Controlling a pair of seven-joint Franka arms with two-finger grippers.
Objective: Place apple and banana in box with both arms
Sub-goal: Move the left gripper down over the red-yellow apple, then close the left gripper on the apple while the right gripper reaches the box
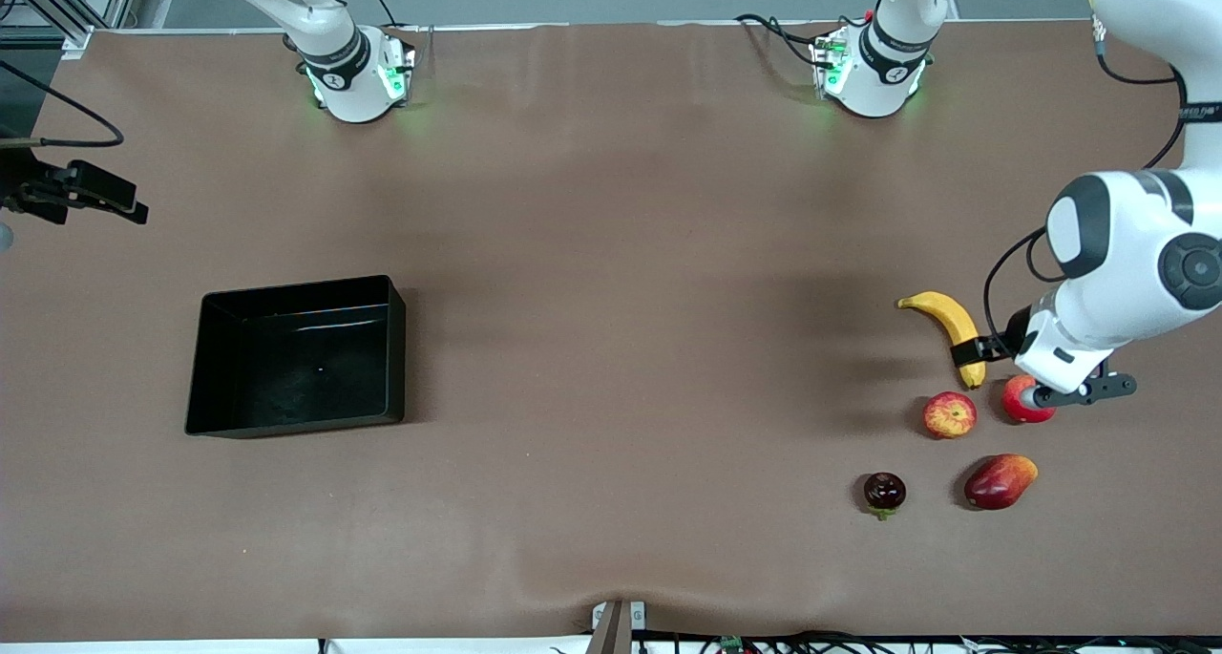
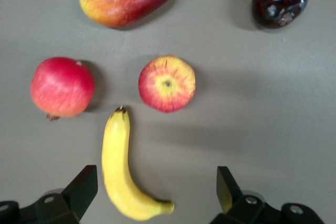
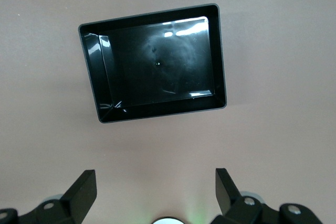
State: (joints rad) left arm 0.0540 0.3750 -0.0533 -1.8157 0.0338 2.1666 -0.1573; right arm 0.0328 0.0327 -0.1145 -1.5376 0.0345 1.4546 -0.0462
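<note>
The yellow banana lies toward the left arm's end of the table. The apple, red with yellow streaks, sits just nearer the front camera than it. My left gripper hangs open above the banana's end and the plain red fruit. In the left wrist view the banana lies between the open fingers, with the apple past its tip. The black box is empty, toward the right arm's end. My right gripper is open and empty, high over the table beside the box.
A plain red round fruit sits beside the apple, partly under the left hand. A red-orange mango and a dark glossy fruit lie nearer the front camera. A black device juts in at the right arm's end.
</note>
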